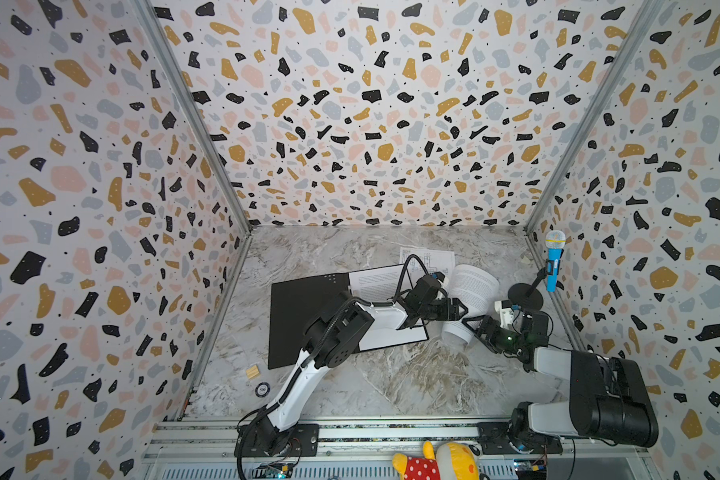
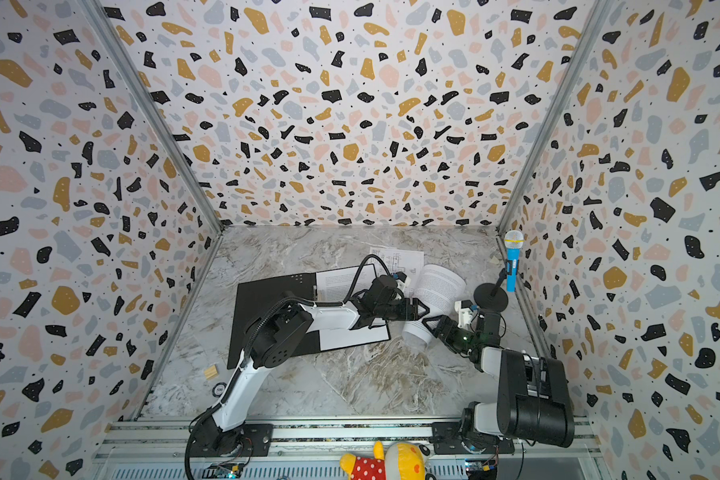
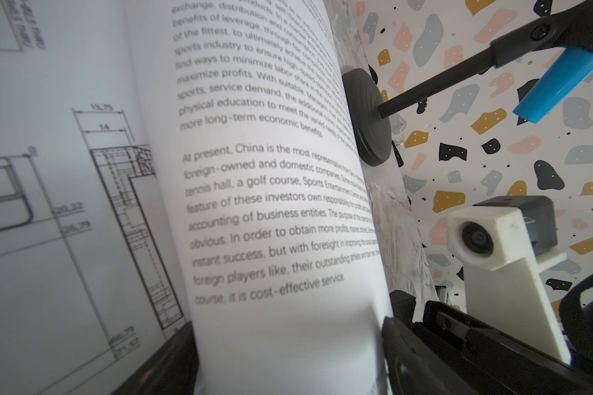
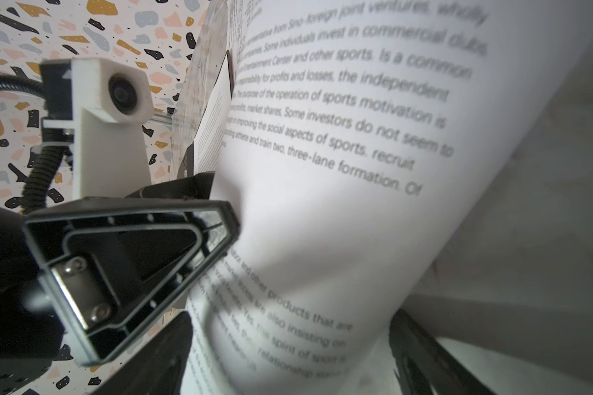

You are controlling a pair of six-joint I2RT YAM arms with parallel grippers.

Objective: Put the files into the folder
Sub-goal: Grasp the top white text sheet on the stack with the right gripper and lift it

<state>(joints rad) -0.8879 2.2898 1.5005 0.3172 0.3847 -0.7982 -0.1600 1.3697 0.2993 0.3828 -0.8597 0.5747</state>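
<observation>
The folder (image 1: 300,316) (image 2: 267,307) lies open on the marble table, black inside up. One printed file (image 1: 375,282) rests on its right half. A file with line drawings (image 1: 437,257) (image 3: 65,171) lies flat behind it. A third file (image 1: 474,286) (image 3: 271,171) (image 4: 339,171), printed text, is curled into a bow right of the folder. My left gripper (image 1: 460,309) (image 3: 288,328) straddles it from the left and my right gripper (image 1: 476,323) (image 4: 290,318) from the front right. Both stand wide open with the curl filling the gap.
A blue toy microphone (image 1: 554,262) on a black round stand (image 1: 525,296) stands just right of the curled file, by the right wall. A small wooden block (image 1: 253,371) and a round token (image 1: 262,389) lie front left. A plush toy (image 1: 437,463) sits beyond the front rail.
</observation>
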